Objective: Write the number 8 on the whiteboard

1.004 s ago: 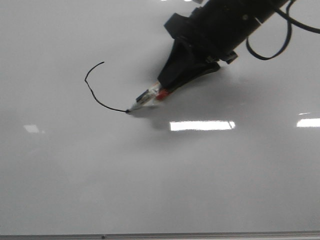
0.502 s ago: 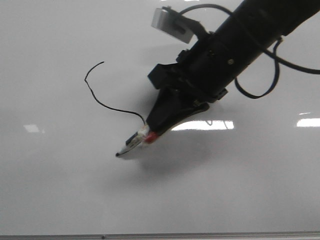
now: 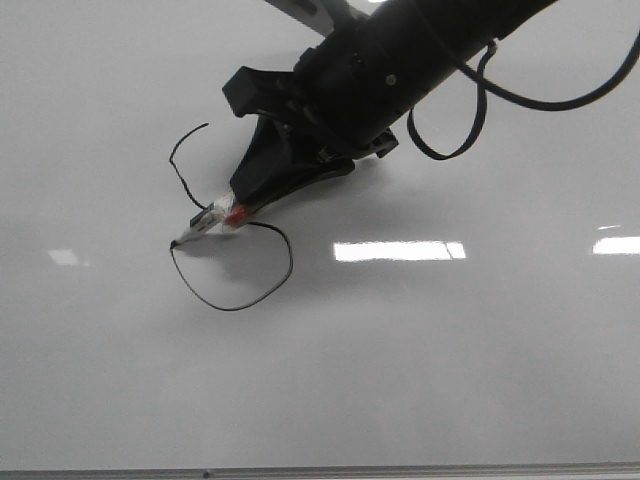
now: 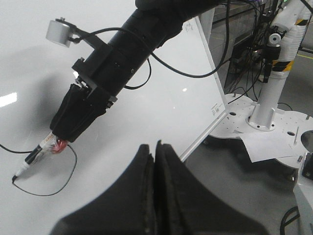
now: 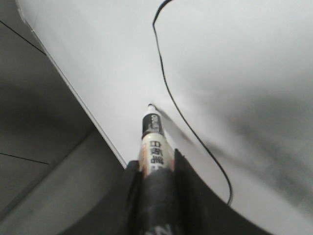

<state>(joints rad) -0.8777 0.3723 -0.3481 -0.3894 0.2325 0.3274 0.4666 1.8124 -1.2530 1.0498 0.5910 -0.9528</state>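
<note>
Since half a second ago the marker has swung leftward, its tip now touching the whiteboard at the left end of a nearly closed lower loop; the right gripper is clamped on the marker's barrel. Beyond the tip, the number 8 stands unfinished, its upper curve open; the left gripper has its jaws pressed together, holding nothing.

The whiteboard fills the front view, glossy pale grey-white, thin metal edge along 6 o'clock. Bright rectangular reflections are seen toward 3 o'clock. A thin black, unfinished number 8 is drawn on it, toward 9 o'clock of centre.
</note>
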